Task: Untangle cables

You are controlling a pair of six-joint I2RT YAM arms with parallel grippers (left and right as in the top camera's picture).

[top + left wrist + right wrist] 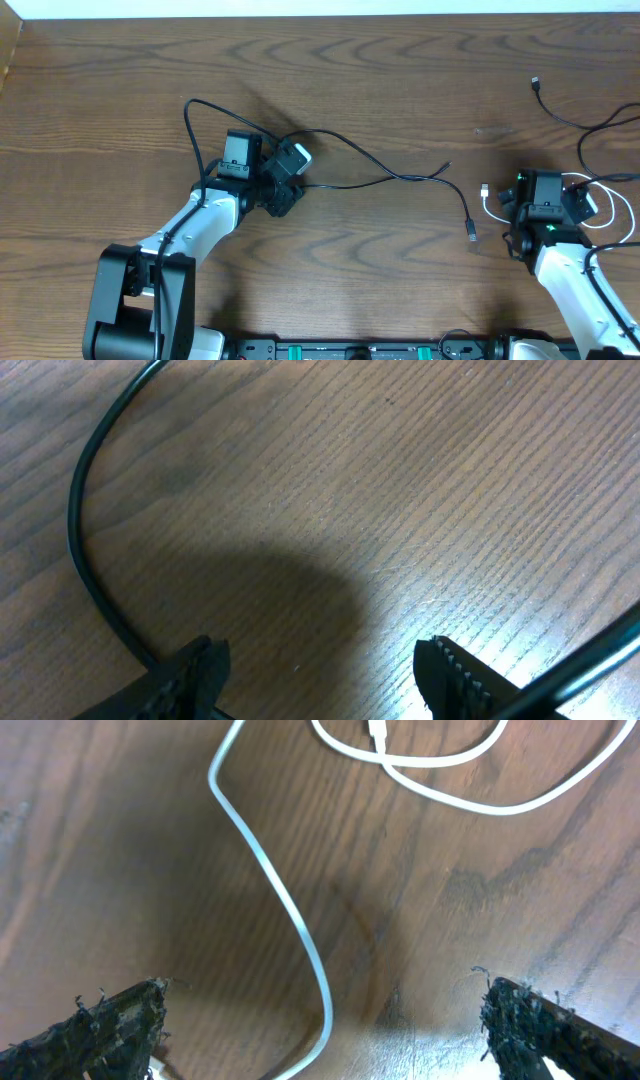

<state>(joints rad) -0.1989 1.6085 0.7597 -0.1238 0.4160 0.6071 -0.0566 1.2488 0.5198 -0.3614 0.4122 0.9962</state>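
A long black cable (400, 177) runs from under my left gripper (288, 172) to a plug (471, 232) in the middle. In the left wrist view my left gripper (325, 670) is open and empty just above the wood, with the black cable (82, 530) curving past its left finger. A white cable (605, 205) lies coiled by my right gripper (543, 192), its plug (485, 190) to the left. In the right wrist view the white cable (290, 915) runs between the open fingers of my right gripper (320, 1020), ungripped.
A second black cable (565, 112) with a small plug lies at the far right back, running off the right edge. The wooden table (380, 80) ends at the back against a white edge. A dark cord (590, 660) crosses the left wrist view's lower right corner.
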